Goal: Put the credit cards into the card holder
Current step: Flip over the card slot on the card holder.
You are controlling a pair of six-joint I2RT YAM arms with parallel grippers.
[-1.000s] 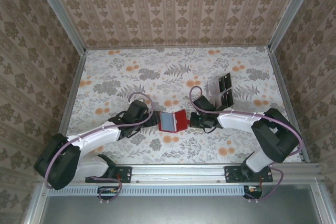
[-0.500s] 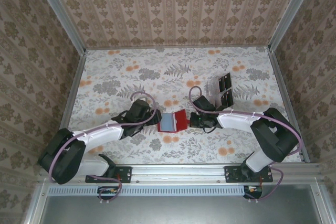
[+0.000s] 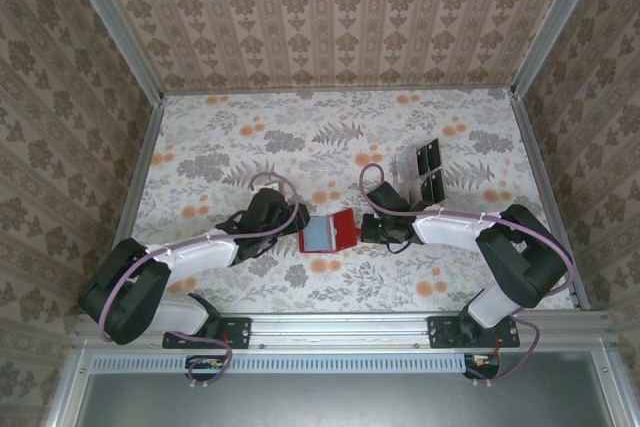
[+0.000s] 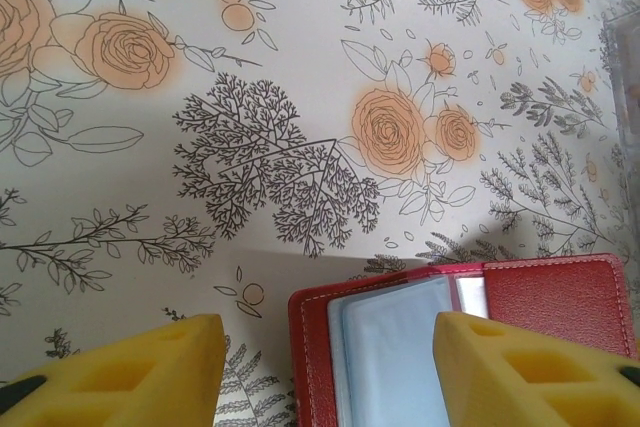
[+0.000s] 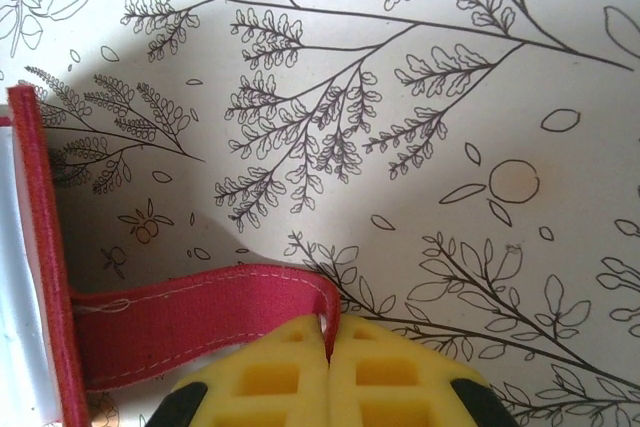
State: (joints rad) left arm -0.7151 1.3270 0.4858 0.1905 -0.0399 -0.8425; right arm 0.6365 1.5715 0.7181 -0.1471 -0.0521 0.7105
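Observation:
The red card holder [image 3: 345,231] lies open on the floral table between my two grippers. Pale bluish-white plastic sleeves rest in its left half; in the left wrist view they look like two stacked pale sheets [image 4: 400,357] inside the red flap [image 4: 310,347]. My left gripper [image 3: 297,226] is at the holder's left edge, open, its yellow fingers [image 4: 130,372] standing either side of that flap [image 4: 330,352]. My right gripper [image 3: 363,231] is shut on the holder's red strap [image 5: 190,322], pinched between its fingertips [image 5: 328,335].
A clear rack with black panels [image 3: 426,171] stands behind the right arm, close to its wrist. Patterned walls enclose the table on three sides. Open floral tabletop stretches to the far left and far middle.
My left gripper has crept right onto the holder's left edge and its jaws have narrowed. The right gripper has kept its hold on the strap without moving.

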